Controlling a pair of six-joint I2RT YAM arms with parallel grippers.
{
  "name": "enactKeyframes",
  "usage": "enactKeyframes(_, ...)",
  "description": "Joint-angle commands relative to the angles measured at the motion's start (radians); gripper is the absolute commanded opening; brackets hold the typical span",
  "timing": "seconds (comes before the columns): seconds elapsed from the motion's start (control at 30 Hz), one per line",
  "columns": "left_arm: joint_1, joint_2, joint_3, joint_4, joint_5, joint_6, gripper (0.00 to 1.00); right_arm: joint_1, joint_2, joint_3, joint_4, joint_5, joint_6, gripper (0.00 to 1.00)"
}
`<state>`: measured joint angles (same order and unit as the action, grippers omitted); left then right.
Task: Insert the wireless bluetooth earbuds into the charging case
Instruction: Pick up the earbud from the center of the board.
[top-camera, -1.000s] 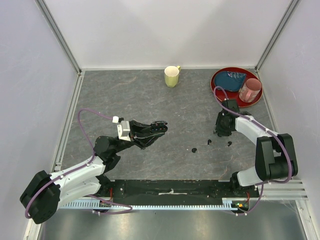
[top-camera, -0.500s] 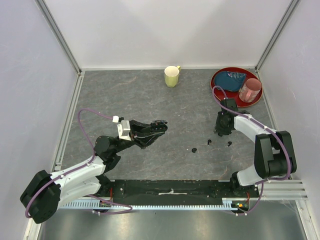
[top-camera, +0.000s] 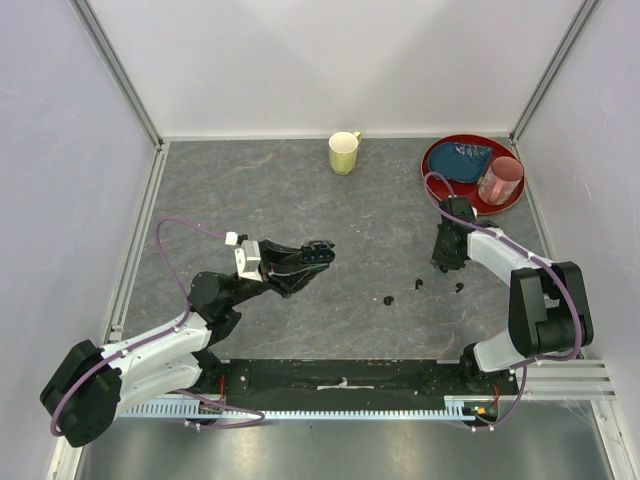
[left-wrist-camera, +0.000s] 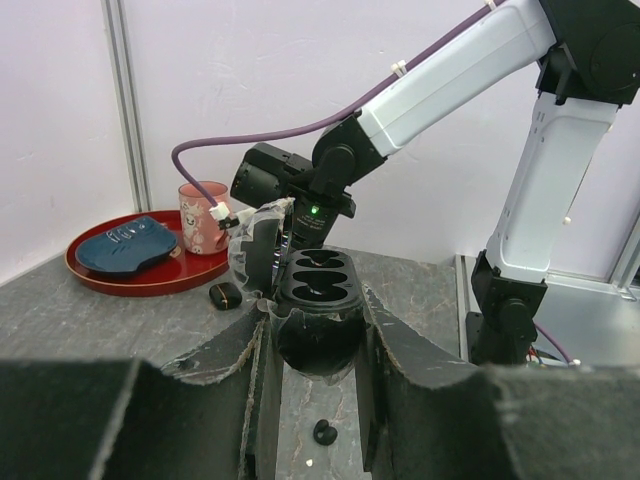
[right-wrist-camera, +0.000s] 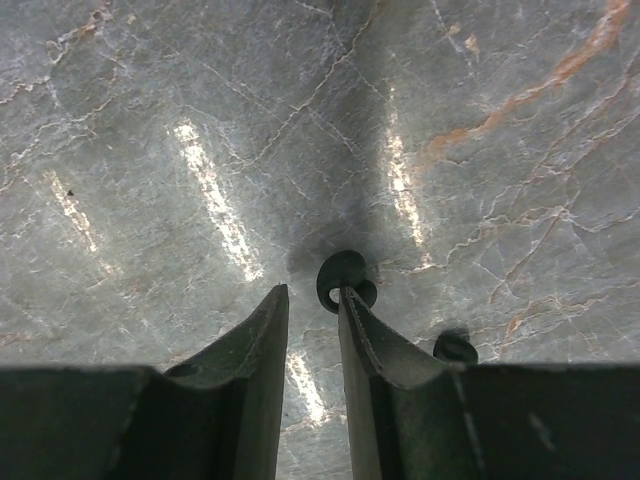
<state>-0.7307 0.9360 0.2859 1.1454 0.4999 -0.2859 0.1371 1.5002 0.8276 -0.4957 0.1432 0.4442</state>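
**Case gripped open, earbud bits loose on the table**

One case (left-wrist-camera: 318, 280), clamped in the left gripper (left-wrist-camera: 316, 312) and lifted off the table (top-camera: 250, 190), nearer the arm bases than the mug (top-camera: 344, 152) and slightly left of it. Open side up, both sockets empty, lid tipped back. Long axis along the fingers, pointing toward the right arm. Four earbud bits (top-camera: 417, 284) on the table, right of the mug and nearer the bases, each apart from the others. Right gripper (right-wrist-camera: 312, 296) only narrowly parted, empty, tips down just beside one bit. One red tray (top-camera: 438, 150) right of the mug, holding one pink cup (top-camera: 500, 180) and one blue flat object (top-camera: 465, 158).
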Motion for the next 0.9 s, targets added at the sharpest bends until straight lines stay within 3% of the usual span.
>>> enactKeyframes(0.0,-0.004,-0.005,-0.013,0.027,-0.02,0.024,0.02,0.012,-0.023,0.039,-0.009,0.061,-0.012,0.33)
enactKeyframes(0.43,-0.004,-0.002,-0.016,0.027,-0.02,0.021,0.02,0.044,-0.032,0.057,-0.038,0.142,-0.009,0.25)
enactKeyframes(0.63,-0.004,-0.008,-0.022,0.027,-0.024,0.019,0.02,0.061,-0.046,0.061,-0.018,0.067,-0.029,0.33)
enactKeyframes(0.87,-0.004,-0.008,-0.024,0.027,-0.024,0.014,0.02,0.062,-0.005,0.059,-0.024,0.055,-0.027,0.34)
